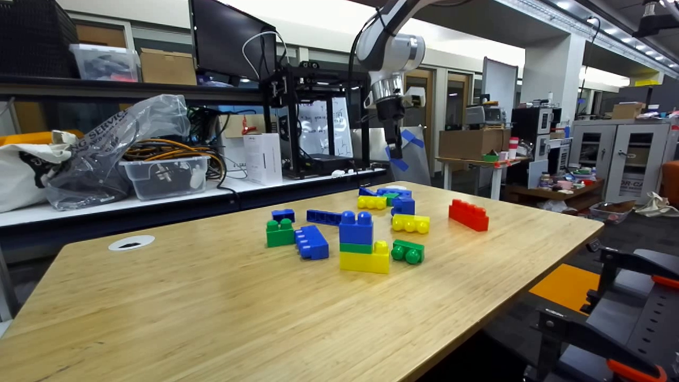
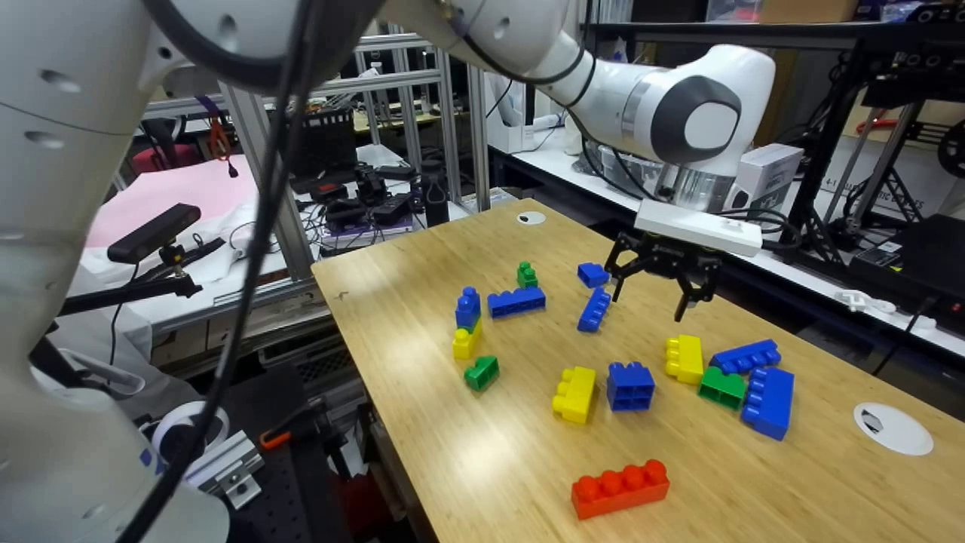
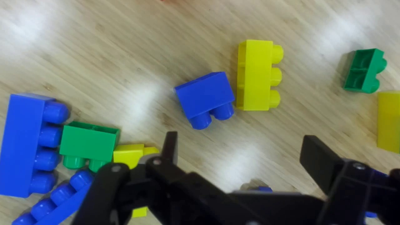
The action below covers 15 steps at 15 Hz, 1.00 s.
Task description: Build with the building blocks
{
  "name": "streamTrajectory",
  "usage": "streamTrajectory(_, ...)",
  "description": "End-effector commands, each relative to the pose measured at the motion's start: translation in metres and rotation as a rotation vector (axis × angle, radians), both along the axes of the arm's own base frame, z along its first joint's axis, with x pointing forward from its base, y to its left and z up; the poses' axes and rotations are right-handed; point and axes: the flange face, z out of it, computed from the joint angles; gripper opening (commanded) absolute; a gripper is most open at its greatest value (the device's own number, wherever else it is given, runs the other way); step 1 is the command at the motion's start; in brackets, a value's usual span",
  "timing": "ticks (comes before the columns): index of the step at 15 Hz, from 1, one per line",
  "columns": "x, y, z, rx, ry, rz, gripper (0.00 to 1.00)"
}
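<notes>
Blocks [image 2: 574, 394] in blue, yellow, green and red lie scattered across the wooden counter [image 1: 228, 313], three of them stacked (a yellow block [image 1: 363, 262] at the base, a green block [image 1: 355, 248] above it, a blue block [image 1: 356, 232] on top), while a red block [image 2: 620, 490] stands studs-up, well apart from the rest. Over the counter hangs the claw [image 2: 648, 303], its fingers [image 3: 320, 164] spread wide and holding nothing; past the counter's edge, in an exterior view, a clear bin [image 1: 167, 179] sits on a white bench [image 1: 24, 216], a dark monitor [image 1: 228, 40] higher up.
</notes>
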Motion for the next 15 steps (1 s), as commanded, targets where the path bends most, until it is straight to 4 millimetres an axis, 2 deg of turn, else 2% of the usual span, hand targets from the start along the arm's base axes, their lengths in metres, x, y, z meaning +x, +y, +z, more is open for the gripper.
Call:
streamTrajectory(1, 0.027, 0.015, -0.045, -0.038, 0.044, 0.098, 1.0)
streamTrajectory(4, 0.036, 0.028, -0.085, -0.075, 0.07, 0.155, 1.0)
streamTrajectory(5, 0.037, 0.028, -0.092, -0.09, 0.078, 0.172, 1.0)
streamTrajectory(10, 0.043, 0.02, -0.104, -0.146, 0.091, 0.233, 1.0)
streamTrajectory(15, 0.037, 0.021, -0.111, -0.113, 0.164, 0.263, 1.0)
